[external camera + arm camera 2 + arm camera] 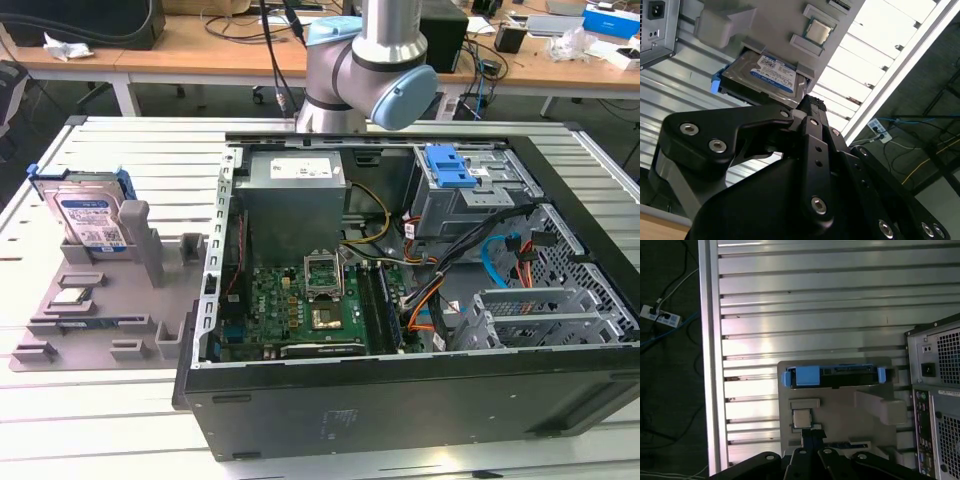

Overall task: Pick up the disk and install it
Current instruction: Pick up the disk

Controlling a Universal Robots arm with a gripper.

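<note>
Gripper jaws pinched together, empty, over the grey fixture. Disk stands on edge in it, left side of the exterior view. Likely dense, rigid, slick, shock-sensitive; best gripped across the blue rails, not the label.

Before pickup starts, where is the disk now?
At the exterior view's left, the disk stands on edge in the grey tray, beside the open computer case.

Even light fills the exterior view. Glare whitens the table slats in the second wrist view; the floor is dark in the first wrist view.
</note>
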